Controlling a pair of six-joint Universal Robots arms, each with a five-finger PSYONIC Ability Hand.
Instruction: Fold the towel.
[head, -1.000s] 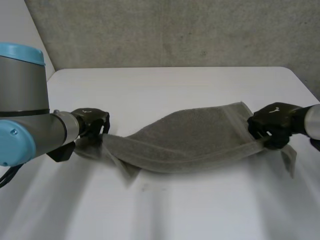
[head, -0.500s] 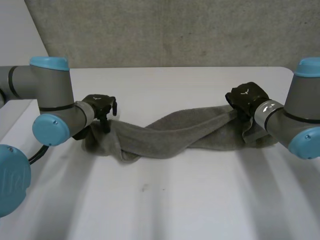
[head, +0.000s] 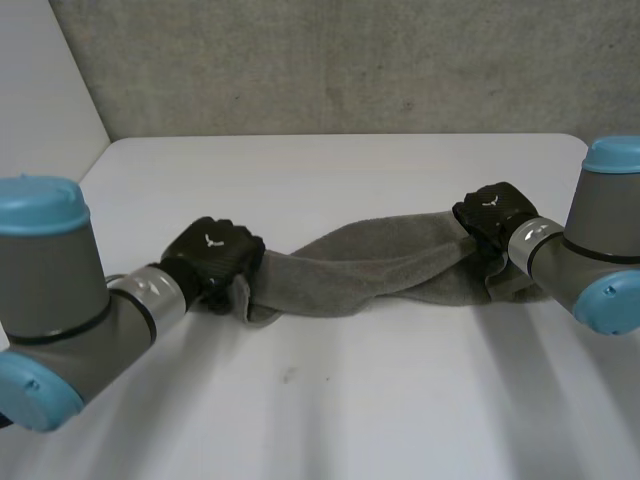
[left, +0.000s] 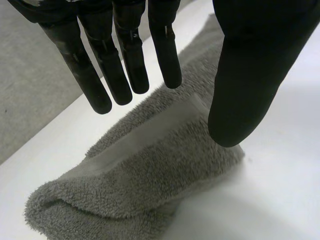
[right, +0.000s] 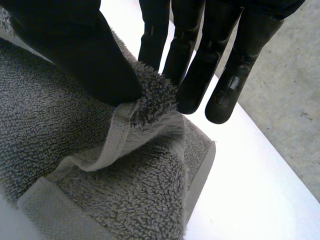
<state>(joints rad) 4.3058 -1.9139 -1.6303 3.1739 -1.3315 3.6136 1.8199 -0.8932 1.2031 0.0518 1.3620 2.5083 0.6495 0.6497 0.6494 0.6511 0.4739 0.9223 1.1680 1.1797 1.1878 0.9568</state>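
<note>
The towel (head: 370, 270) lies on the white desk (head: 350, 400) as a long, bunched and partly twisted strip.

The left robot hand (head: 212, 252) is at the towel's left end. Its fingers (left: 125, 65) are straight and set apart from the thumb (left: 250, 75), grasping nothing. The rolled towel end lies just beneath the fingertips.

The right robot hand (head: 492, 215) is at the towel's right end. Its thumb (right: 75, 50) and fingers (right: 190, 75) pinch a raised fold of the towel's hemmed edge, and the rest of that end rests on the desk below the fold.
</note>
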